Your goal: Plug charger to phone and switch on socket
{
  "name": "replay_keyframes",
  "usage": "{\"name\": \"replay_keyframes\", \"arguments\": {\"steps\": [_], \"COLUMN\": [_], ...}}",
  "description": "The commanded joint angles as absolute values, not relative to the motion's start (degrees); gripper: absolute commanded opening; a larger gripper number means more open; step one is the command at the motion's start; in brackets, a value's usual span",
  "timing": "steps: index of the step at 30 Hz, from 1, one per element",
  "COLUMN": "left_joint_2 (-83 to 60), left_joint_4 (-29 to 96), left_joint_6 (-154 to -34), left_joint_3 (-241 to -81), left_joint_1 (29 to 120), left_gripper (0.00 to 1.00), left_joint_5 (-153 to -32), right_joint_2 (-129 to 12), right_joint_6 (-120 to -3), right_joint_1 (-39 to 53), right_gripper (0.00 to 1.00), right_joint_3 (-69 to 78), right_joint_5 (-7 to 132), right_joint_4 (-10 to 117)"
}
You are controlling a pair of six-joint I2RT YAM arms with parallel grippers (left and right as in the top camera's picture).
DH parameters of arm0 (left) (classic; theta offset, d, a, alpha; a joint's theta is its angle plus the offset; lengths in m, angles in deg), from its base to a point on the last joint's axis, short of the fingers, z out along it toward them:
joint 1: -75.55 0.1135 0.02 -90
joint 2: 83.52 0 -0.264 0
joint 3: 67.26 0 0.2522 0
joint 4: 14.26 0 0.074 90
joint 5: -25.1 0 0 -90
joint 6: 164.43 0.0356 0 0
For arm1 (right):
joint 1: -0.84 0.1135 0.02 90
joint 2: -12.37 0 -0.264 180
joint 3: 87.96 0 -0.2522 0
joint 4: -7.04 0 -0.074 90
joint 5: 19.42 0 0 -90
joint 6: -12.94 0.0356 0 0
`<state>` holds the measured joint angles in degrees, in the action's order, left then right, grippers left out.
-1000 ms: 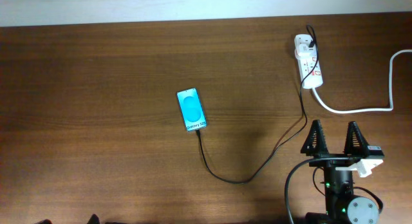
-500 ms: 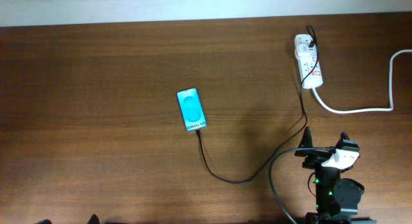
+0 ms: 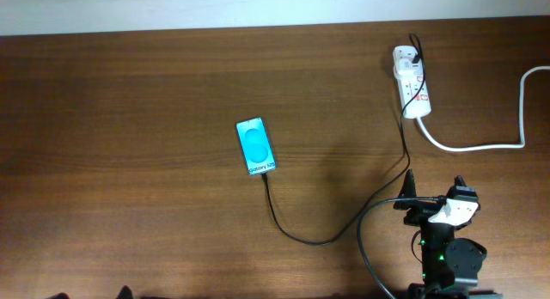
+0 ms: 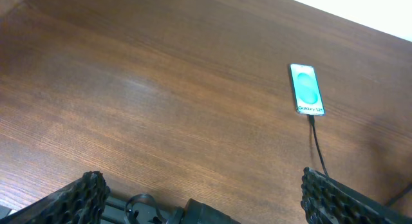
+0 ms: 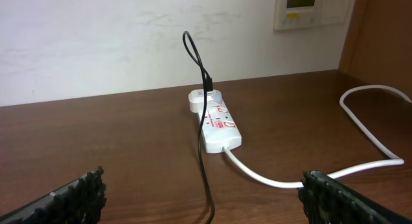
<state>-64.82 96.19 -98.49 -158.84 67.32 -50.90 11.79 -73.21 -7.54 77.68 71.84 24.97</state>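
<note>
The phone (image 3: 256,147) lies face up at mid-table with its cyan screen lit; it also shows in the left wrist view (image 4: 305,89). The black charger cable (image 3: 309,241) runs from the phone's near end in a loop to the white socket (image 3: 412,91) at the back right. Its black plug (image 5: 207,89) sits in the socket's (image 5: 219,124) far end. My right gripper (image 3: 432,192) is open and empty, near the front edge and well short of the socket; its fingers (image 5: 206,198) frame the cable. My left gripper (image 4: 206,195) is open and empty, far from the phone.
The socket's thick white cord (image 3: 481,146) curves right and loops off the table's right side; it also shows in the right wrist view (image 5: 290,179). A white wall with a control panel (image 5: 312,8) stands behind the table's back edge.
The right gripper moved down toward the table and tilted between one second and half a second ago. It has held still since. Phone, cable and socket have not moved.
</note>
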Motion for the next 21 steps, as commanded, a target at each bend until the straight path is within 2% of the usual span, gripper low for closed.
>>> {"name": "replay_keyframes", "arguments": {"steps": [1,14,18,21], "left_joint_2": [-64.78,-64.86,-66.9,-74.39], "left_joint_4": [96.19,95.69,84.96,75.36], "left_joint_6": [-99.23,-99.23,-96.08,-95.3], "left_joint_3": [-158.88,-158.69,-156.79,-145.51], "left_joint_1": [67.41,67.56,70.82,72.06], "left_gripper": [0.99,0.99,0.99,0.99], "left_joint_5": [-50.1,-48.98,-49.22,-49.66], "right_joint_2": [12.03,12.01,12.01,12.01], "right_joint_6": [-73.67,-73.67,-73.64,-73.64], "right_joint_1": [-7.87,-7.87,-7.87,-7.87], "right_gripper": [0.98,0.98,0.98,0.98], "right_joint_3": [77.96,77.96,77.96,77.96], "right_joint_5": [71.47,71.47,71.47,71.47], "right_joint_4": [25.49,25.49,25.49,25.49]}}
